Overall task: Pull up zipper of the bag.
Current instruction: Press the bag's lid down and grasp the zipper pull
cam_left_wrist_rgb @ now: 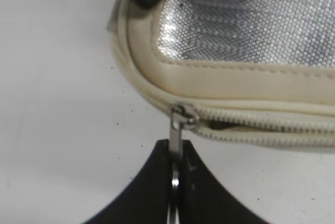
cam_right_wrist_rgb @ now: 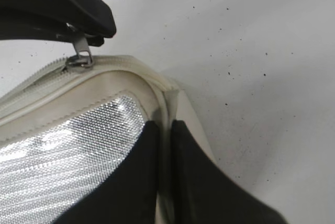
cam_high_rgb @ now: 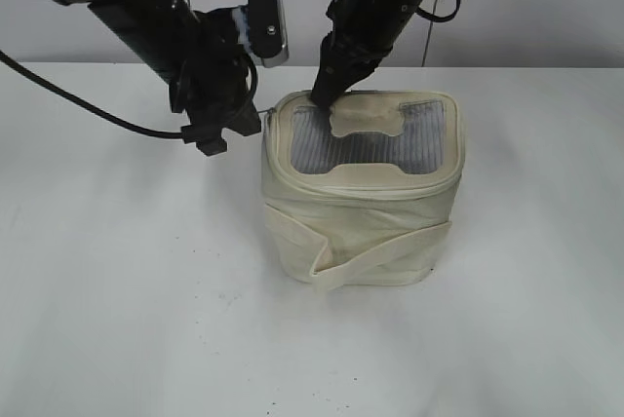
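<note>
Item: bag (cam_high_rgb: 363,205), cream fabric, boxy, standing upright near the middle of the white worktop (cam_high_rgb: 117,320). We note a silvery ribbed top panel (cam_high_rgb: 390,139) with a cream tab across it and a wide strap (cam_high_rgb: 380,251) across the front.

Item: zipper (cam_left_wrist_rgb: 251,119), cream track around the top rim. In the left wrist view the slider (cam_left_wrist_rgb: 184,115) sits at the bag's rounded corner; right of it the track gapes slightly, and we cannot see how far, as the frame cuts it off.

Item: left pincer (cam_left_wrist_rgb: 175,182), closed on the flat silver pull (cam_left_wrist_rgb: 176,139). Its lower part runs out of frame, and in the exterior view the grip is hidden behind the arm.

Item: right pincer (cam_right_wrist_rgb: 165,145), fingers nearly together, pinching the cream rim at the bag's rear corner. Fabric fills the narrow gap; its base is cut off.

Room: the worktop lies bare in front of and to both sides of the bag. Both arms crowd the rear left corner.
</note>
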Tool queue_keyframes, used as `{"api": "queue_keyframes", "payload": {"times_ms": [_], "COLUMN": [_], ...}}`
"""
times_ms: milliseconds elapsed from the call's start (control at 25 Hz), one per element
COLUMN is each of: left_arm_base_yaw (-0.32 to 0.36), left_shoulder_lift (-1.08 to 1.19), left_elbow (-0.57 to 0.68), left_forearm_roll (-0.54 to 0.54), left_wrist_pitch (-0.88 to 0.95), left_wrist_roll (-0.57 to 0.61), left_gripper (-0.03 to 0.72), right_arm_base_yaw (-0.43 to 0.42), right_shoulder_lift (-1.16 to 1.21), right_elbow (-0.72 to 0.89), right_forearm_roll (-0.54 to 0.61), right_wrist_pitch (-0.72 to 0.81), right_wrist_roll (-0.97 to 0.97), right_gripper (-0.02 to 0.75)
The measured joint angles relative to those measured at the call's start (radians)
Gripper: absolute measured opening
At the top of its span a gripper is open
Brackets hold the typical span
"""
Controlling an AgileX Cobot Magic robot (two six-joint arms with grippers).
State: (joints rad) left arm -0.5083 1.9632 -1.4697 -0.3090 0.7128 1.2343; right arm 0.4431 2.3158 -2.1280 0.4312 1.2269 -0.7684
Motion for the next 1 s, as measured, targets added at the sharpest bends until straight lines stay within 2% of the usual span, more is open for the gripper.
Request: {"api": "queue_keyframes", "payload": {"times_ms": [480, 1000], "left_arm_base_yaw": [-0.001, 0.000], "left_shoulder_lift": [-0.024, -0.033], "left_elbow": [-0.002, -0.013], "left_forearm_roll": [0.040, -0.035], "left_wrist_pitch": [0.115, 0.340], "left_wrist_roll": [-0.165, -0.338], "left_gripper": [-0.002, -0.002], "right_arm_base_yaw": [0.001, 0.011], "right_shoulder_lift": [0.000, 0.004], "right_elbow": [0.000, 0.001], "right_forearm_roll": [0.008, 0.024], "right_wrist_pitch": [0.001, 0.003], "right_wrist_roll": [0.006, 0.048], "right_gripper": [0.018, 0.016]}}
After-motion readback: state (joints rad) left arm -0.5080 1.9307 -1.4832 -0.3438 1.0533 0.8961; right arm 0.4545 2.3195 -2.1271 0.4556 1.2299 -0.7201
